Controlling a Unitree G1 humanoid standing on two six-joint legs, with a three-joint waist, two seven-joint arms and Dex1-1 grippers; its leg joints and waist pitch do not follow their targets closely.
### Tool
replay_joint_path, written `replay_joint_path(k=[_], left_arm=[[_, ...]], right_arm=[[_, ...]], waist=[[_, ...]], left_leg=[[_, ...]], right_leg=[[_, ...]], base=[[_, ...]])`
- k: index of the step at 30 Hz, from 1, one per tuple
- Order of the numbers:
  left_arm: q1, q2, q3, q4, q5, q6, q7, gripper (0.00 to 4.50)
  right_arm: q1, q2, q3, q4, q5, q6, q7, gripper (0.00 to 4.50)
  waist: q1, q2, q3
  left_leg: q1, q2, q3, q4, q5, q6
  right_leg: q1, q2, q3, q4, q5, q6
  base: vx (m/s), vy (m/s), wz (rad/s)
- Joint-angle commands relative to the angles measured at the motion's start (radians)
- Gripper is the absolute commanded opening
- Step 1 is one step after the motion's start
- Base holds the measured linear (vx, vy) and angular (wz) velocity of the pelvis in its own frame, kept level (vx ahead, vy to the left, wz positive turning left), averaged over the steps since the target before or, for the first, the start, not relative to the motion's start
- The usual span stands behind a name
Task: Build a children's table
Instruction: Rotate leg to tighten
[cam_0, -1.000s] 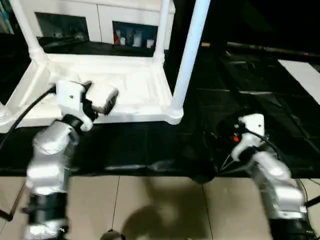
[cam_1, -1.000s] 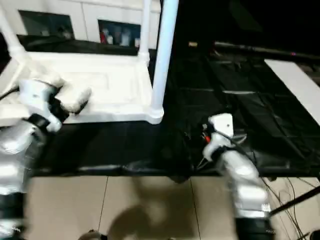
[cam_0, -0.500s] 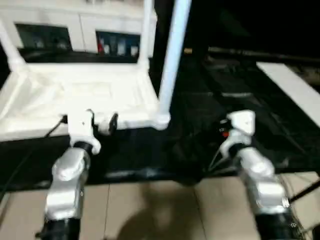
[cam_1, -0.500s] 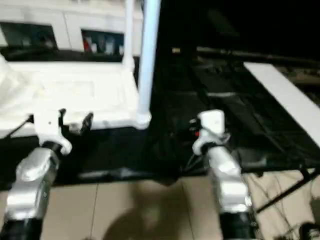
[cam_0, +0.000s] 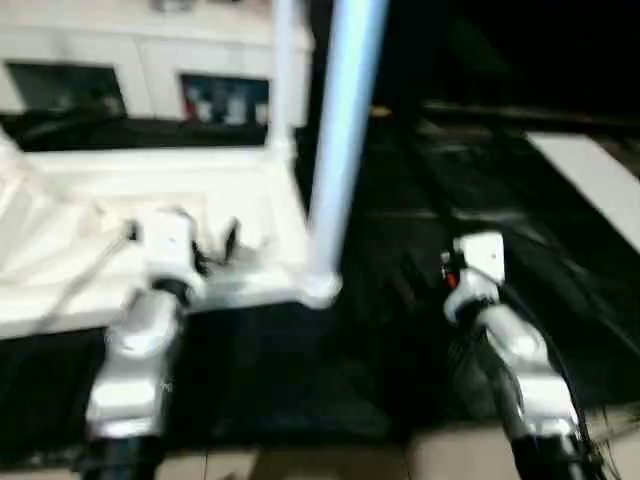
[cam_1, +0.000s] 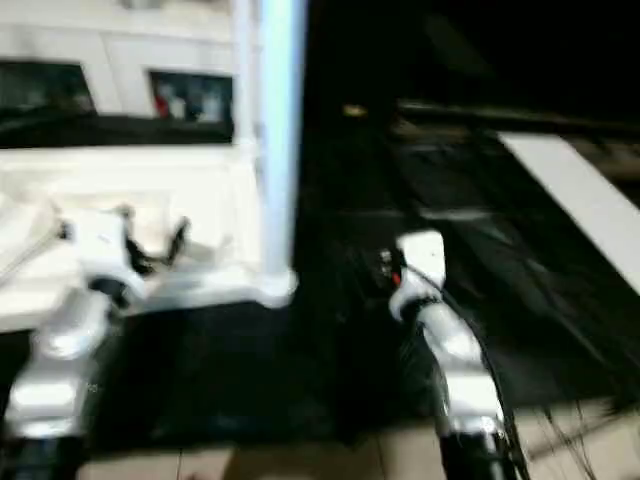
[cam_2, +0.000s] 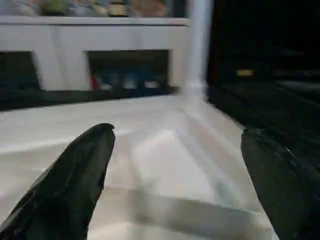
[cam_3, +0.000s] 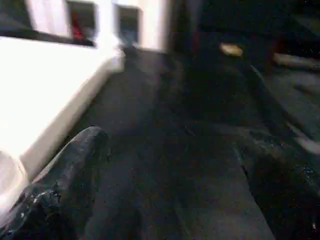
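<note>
Near right: our right gripper (cam_3: 165, 200) hangs over the black worktable (cam_0: 420, 330), jaws spread, gripping nothing | near left: our left gripper (cam_2: 175, 185) spread wide over the tabletop (cam_0: 110, 200), empty | farther: tabletop lies upside down at left, legs (cam_0: 340, 130) upright in its right-hand corner sockets

no text, label, brand, number or sign can be read anywhere — the small coloured items on the white shelf unit (cam_0: 215, 100) behind are too blurred to make out.
</note>
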Motion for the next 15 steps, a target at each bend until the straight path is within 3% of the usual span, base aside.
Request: replay_joint_path(k=[1,2,3,4,5,6,7,8,9,10,12,13,15], left_arm=[[0.002,0.0,0.011,-0.001,-0.003,0.012,0.003,4.48],[0.003,0.003,0.016,0.001,-0.002,0.01,0.005,4.48],[0.002,0.01,0.021,0.002,0.003,0.012,0.006,4.48],[0.002,0.014,0.023,0.001,0.006,0.014,0.007,4.48],[0.002,0.021,0.028,0.001,0.003,0.015,0.0,4.48],[0.0,0.048,0.028,0.004,-0.008,0.026,-0.019,4.48],[-0.002,0.061,0.035,0.009,-0.024,0.032,-0.034,4.48],[-0.003,0.068,0.038,0.009,-0.035,0.039,-0.04,4.48],[-0.004,0.072,0.041,0.01,-0.043,0.043,-0.046,4.48],[-0.005,0.079,0.044,0.015,-0.046,0.043,-0.051,4.48],[-0.008,0.09,0.052,0.033,-0.046,0.04,-0.054,4.5],[-0.006,0.091,0.059,0.04,-0.054,0.055,-0.058,4.5],[0.0,0.094,0.058,0.039,-0.076,0.07,-0.091,4.5]], right_arm=[[0.03,-0.024,-0.016,-0.04,0.048,0.013,0.038,4.31],[0.037,-0.028,-0.013,-0.052,0.063,0.02,0.059,4.31],[0.055,-0.048,0.008,-0.082,0.082,0.03,0.117,4.31],[0.065,-0.058,0.019,-0.098,0.091,0.035,0.147,4.31],[0.083,-0.089,0.04,-0.128,0.109,0.052,0.211,4.31],[0.112,-0.153,0.065,-0.159,0.107,0.032,0.304,4.31],[0.121,-0.183,0.062,-0.167,0.121,0.029,0.348,4.31],[0.123,-0.194,0.055,-0.169,0.129,0.031,0.364,4.31],[0.122,-0.2,0.051,-0.169,0.141,0.041,0.38,4.31],[0.111,-0.198,0.034,-0.162,0.163,0.065,0.384,4.31],[0.083,-0.193,0.012,-0.148,0.199,0.096,0.394,4.41],[0.069,-0.198,0.019,-0.147,0.215,0.107,0.42,4.41],[0.058,-0.199,0.037,-0.156,0.225,0.123,0.433,4.41]], waist=[[-0.039,0.04,-0.084],[-0.016,0.046,-0.076],[-0.003,0.012,-0.067],[0.004,-0.003,-0.059],[0.006,-0.018,-0.042],[0.021,-0.011,-0.04],[0.021,-0.01,-0.039],[0.013,-0.001,-0.033],[0.003,0.007,-0.027],[-0.002,0.004,-0.026],[-0.013,0.011,-0.024],[-0.015,0.017,-0.024],[-0.02,0.01,-0.022]], left_leg=[[0.179,0.187,-0.156,-0.04,1.216,0.371],[0.172,0.169,-0.146,-0.022,1.324,0.342],[0.097,0.066,-0.077,-0.059,1.101,0.201],[0.079,0.036,-0.04,-0.063,0.866,0.167],[0.048,0.013,0.004,-0.072,0.411,0.138],[0.043,0.037,0.019,-0.099,0.078,0.097],[0.046,0.048,0.024,-0.11,-0.019,0.076],[0.051,0.067,0.033,-0.134,-0.184,0.038],[0.05,0.079,0.041,-0.149,-0.307,-0.01],[0.05,0.082,0.045,-0.152,-0.354,-0.031],[0.049,0.082,0.046,-0.157,-0.466,-0.088],[0.05,0.082,0.046,-0.157,-0.481,-0.097],[0.053,0.081,0.05,-0.154,-0.5,-0.1]], right_leg=[[-0.093,-0.099,0.046,0.012,0.268,0.024],[-0.106,-0.114,0.064,-0.007,0.253,0.06],[-0.064,-0.093,0.065,-0.083,0.351,0.089],[-0.055,-0.093,0.064,-0.119,0.35,0.069],[-0.033,-0.129,0.067,-0.145,0.253,0.007],[-0.009,-0.159,0.071,-0.157,0.113,-0.055],[-0.01,-0.155,0.066,-0.157,0.07,-0.086],[-0.018,-0.14,0.056,-0.155,-0.013,-0.131],[-0.028,-0.13,0.05,-0.154,-0.086,-0.153],[-0.032,-0.128,0.049,-0.156,-0.117,-0.154],[-0.043,-0.131,0.05,-0.16,-0.211,-0.135],[-0.046,-0.131,0.05,-0.162,-0.223,-0.129],[-0.056,-0.134,0.053,-0.17,-0.258,-0.117]], base=[[0.02,0.016,-0.2],[-0.061,0.077,-0.17],[-0.061,0.077,-0.17],[-0.145,0.128,0.02],[-0.095,0.047,0.13],[-0.095,0.047,0.13],[-0.065,-0.03,0.08],[-0.076,-0.026,0.04],[-0.076,-0.026,0.04],[-0.077,-0.005,-0.03],[-0.079,0.006,-0.07],[-0.078,0.011,-0.07],[-0.07,0.009,-0.03]])
